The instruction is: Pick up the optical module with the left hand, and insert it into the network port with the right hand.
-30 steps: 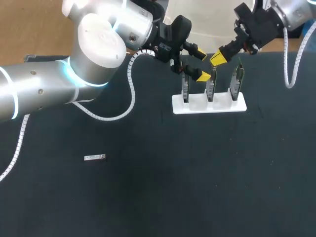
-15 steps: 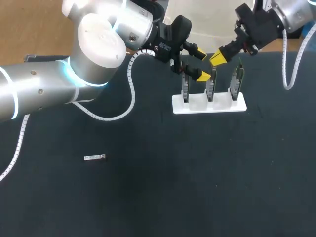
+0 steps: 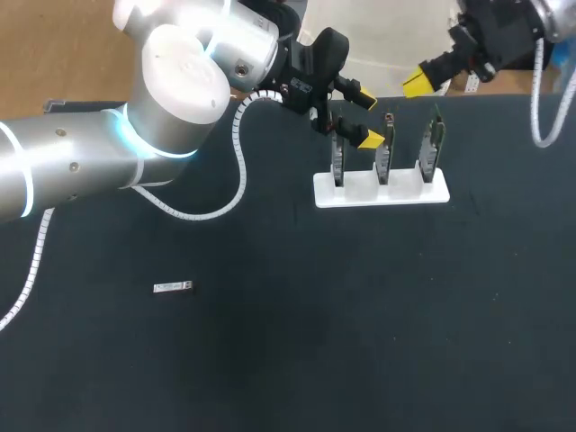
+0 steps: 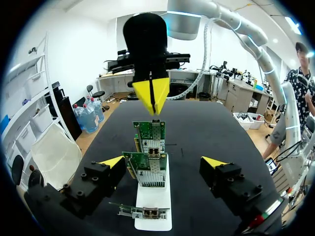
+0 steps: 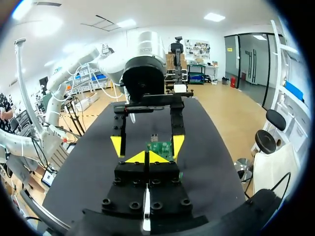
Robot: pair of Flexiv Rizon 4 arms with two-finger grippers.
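Right gripper (image 3: 416, 83), tips pinched together, has drawn back toward one o'clock from the card rack (image 3: 360, 193); the left gripper (image 3: 367, 117), spread open at the rack, should drop squarely across the optical module (image 3: 173, 288) lying off at eight o'clock.
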